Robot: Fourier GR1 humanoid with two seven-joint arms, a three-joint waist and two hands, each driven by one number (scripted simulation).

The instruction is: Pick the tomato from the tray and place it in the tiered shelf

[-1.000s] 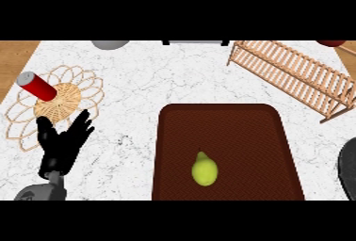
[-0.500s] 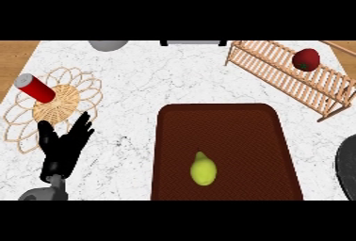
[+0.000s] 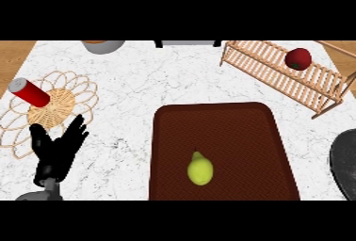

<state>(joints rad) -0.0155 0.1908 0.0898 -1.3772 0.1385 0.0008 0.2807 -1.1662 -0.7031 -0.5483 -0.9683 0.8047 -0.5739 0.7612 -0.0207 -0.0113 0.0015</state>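
Note:
The red tomato lies on the slats of the wooden tiered shelf at the back right, with no hand on it. The dark brown tray sits at the front centre and holds only a yellow-green pear. My left hand rests open at the lower left, fingers up, left of the tray. A dark grey rounded shape cuts in at the right edge beside the tray. It looks like a round pan or plate, and my right hand does not show.
A woven wire trivet lies at the left with a red can standing on it. A grey bowl stands at the back edge, with a dark object to its right. White marble counter lies between tray and shelf.
The tomato has come from the top right corner down onto the shelf slats and now lies still. The dark shape at the right edge has grown. My left hand has not moved.

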